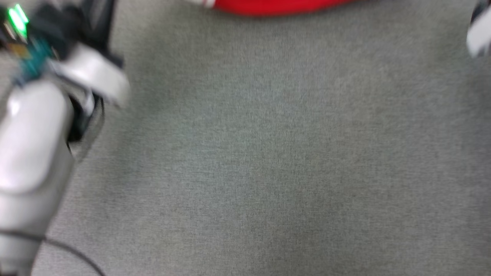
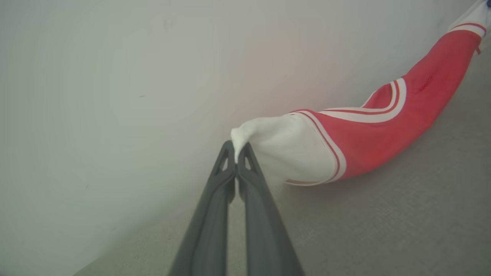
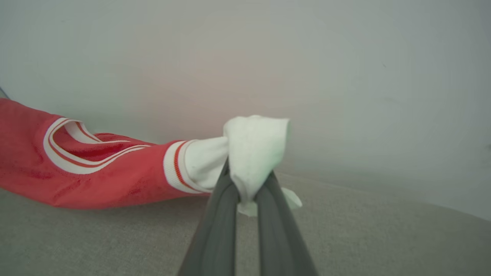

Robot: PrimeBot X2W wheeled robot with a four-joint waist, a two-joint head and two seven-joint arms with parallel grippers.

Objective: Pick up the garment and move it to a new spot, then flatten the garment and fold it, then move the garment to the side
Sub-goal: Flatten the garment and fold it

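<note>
Nearest, my left gripper is clenched on the tip of one white sleeve. My right gripper grasps a bunched wad of the other sleeve. Between them the garment stretches as a red band at the head view's 12 o'clock, low over the grey felt-like surface. I judge this to be the carry: I should hold both arms level and evenly apart, so the faintly glossy knit, edged with striped trim, lands untwisted. Farthest stands a plain pale wall.
</note>
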